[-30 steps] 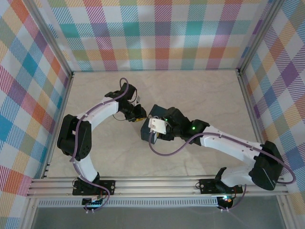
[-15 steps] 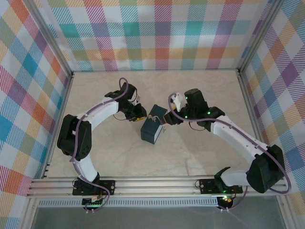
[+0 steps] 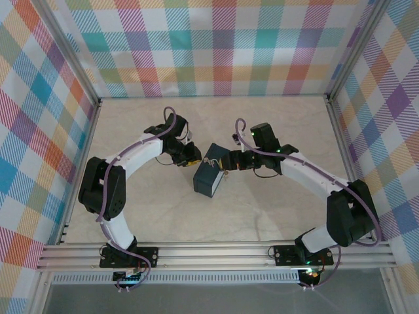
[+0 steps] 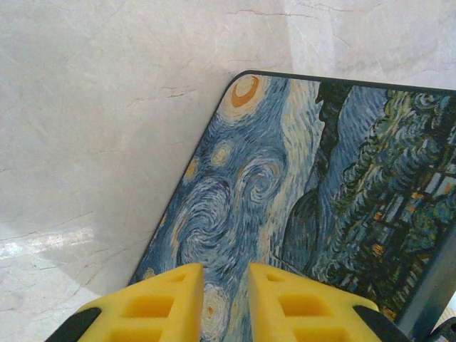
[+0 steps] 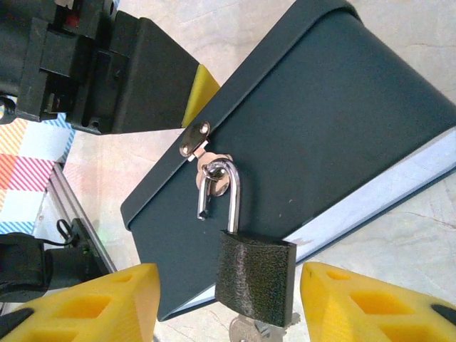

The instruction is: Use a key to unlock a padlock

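Noted tin [image 3: 213, 171] at mid table [image 3: 196, 219], betw. both arms, dark side twd R arm. Found padlock [image 5: 255, 274] hung by shackle [image 5: 232, 189] from hasp [image 5: 194, 139] on that dark side. Short leg of shackle ends above lock body, poss. unlatched; angle too poor to confirm. Spotted key [image 5: 246, 330] at underside of padlock, silvery head showing, partly cut by frame edge. Checked R tool [image 5: 229, 288]: wide, fingers [image 5: 85, 303] either side of padlock, apart from it, nothing held. Checked L tool [image 4: 224, 299]: narrow, small gap, nothing seen in gap, set over painted lid nr its edge. Seen from R wrist: yellow L fingertip against tin's top edge, just above hasp.
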